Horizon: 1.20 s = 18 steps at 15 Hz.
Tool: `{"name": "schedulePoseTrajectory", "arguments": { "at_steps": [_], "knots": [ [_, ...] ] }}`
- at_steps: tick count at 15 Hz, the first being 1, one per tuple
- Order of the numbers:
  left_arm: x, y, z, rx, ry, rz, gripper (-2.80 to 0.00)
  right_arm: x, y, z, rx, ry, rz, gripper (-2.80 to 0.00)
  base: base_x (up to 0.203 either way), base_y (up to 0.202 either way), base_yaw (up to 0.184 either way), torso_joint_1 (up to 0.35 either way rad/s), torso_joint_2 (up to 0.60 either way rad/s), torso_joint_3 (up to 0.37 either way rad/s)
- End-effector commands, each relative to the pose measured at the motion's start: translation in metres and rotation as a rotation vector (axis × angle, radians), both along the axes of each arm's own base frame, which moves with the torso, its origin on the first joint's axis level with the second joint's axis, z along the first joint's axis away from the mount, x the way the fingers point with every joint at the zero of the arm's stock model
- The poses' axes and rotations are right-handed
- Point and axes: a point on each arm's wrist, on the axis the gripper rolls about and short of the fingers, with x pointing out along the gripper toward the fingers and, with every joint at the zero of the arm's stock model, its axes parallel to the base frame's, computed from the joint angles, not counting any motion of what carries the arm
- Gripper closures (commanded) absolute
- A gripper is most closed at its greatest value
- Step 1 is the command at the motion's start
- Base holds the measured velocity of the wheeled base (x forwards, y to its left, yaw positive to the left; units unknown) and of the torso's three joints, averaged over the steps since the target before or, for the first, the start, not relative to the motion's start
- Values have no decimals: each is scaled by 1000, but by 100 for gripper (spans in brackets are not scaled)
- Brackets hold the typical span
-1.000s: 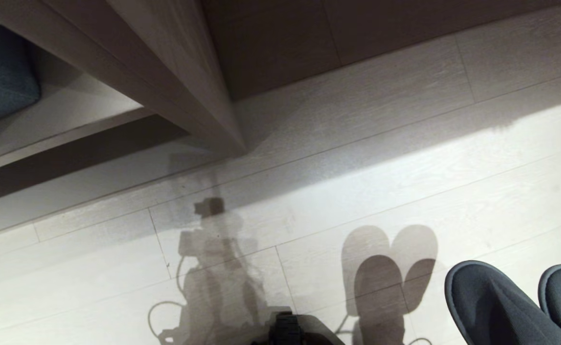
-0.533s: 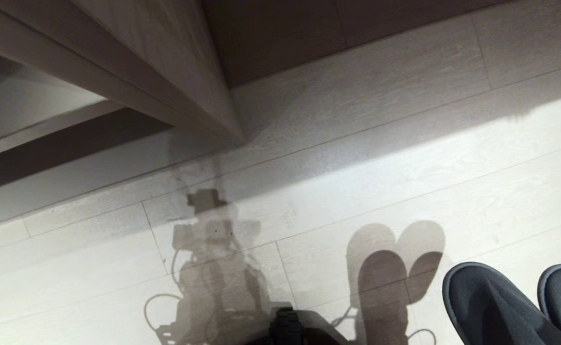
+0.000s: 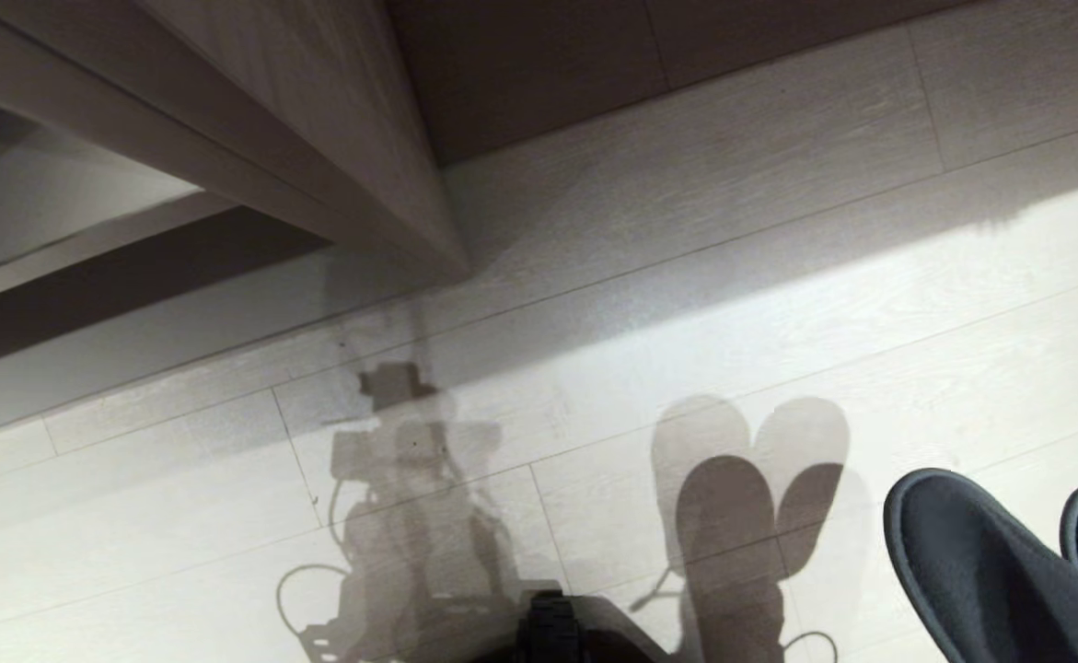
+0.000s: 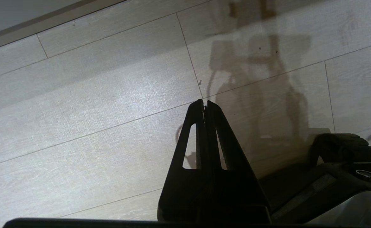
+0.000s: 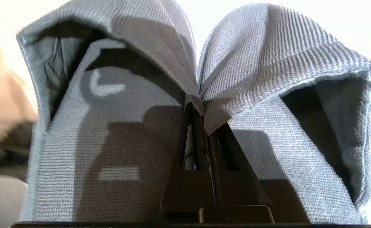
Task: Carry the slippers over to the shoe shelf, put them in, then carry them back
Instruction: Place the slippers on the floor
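Pale wood-grain floor planks [image 3: 778, 304] are stretching below a taupe built-in unit [image 3: 318, 138], with the robot's shadow falling across them. At the head view's lower right, the right gripper [image 5: 204, 110] is carrying the slippers [image 5: 185, 95] above the floor, jaws clamped on both inner edges, apparently so the pair travels together. Beside it, the left gripper [image 4: 205, 104] is hanging idle, jaws together and holding nothing.

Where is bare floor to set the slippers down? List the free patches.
Open pale plank floor lies between the wooden unit's corner and the slippers held by the right gripper. Crowded only at the robot's base.
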Motion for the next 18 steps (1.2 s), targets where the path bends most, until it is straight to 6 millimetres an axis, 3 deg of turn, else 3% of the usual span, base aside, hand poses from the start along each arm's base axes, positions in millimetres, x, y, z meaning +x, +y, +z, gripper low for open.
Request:
{"name": "schedulePoseTrajectory", "arguments": {
  "at_steps": [1, 6, 13, 18],
  "knots": [
    [1, 0, -2, 1, 8, 0, 0, 13, 0, 24, 7, 66, 7, 0, 0, 0, 0, 0, 0, 0],
    [1, 0, -2, 1, 8, 0, 0, 65, 0, 53, 2, 129, 15, 0, 0, 0, 0, 0, 0, 0],
    [1, 0, -2, 4, 8, 0, 0, 166, 0, 97, 10, 13, 27, 0, 0, 0, 0, 0, 0, 0],
    [1, 0, -2, 4, 8, 0, 0, 236, -1, 101, 95, -102, -73, 0, 0, 0, 0, 0, 0, 0]
  ]
}}
